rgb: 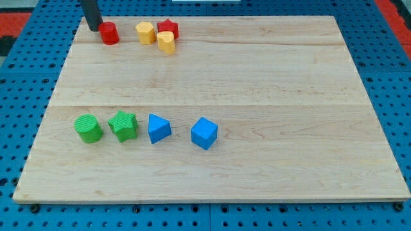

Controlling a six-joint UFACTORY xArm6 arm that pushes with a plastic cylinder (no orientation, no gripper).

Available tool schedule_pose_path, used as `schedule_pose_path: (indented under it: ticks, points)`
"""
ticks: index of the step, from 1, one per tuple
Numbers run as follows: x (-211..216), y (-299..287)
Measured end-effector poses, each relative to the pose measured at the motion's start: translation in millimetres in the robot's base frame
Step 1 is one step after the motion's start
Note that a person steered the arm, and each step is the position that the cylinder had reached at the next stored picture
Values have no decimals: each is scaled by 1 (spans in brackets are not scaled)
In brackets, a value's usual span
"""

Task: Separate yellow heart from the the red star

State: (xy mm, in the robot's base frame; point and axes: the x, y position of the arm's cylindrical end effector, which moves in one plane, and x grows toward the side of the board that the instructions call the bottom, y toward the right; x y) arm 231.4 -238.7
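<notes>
The rod is cut off by the view's top edge; my tip rests on the table just left of a red cylinder. The tool is a bare rod with nothing to spread or pinch. Near the view's top, two yellow blocks crowd the red star: one at its left, the yellow heart touching below it. Well apart sit a green cylinder, green star, blue wedge and blue cube.

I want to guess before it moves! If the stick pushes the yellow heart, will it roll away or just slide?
Probably slide. The yellow heart looks flat-bottomed and squat, so it should not roll or tip. It seems small and light, so it may twist as it goes. It touches the red star, so a push could drag that along too. My tip is at the view's top left.
</notes>
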Motion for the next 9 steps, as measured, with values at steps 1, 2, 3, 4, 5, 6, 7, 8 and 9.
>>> schedule_pose_path:
  ticks: [1, 2, 3, 4, 5, 6, 7, 8, 9]
  points:
    - [38, -62]
    - [82, -27]
    - [79, 37]
    - [66, 50]
    - [67, 115]
    - [66, 173]
    - [66, 234]
    - [73, 280]
    - [87, 217]
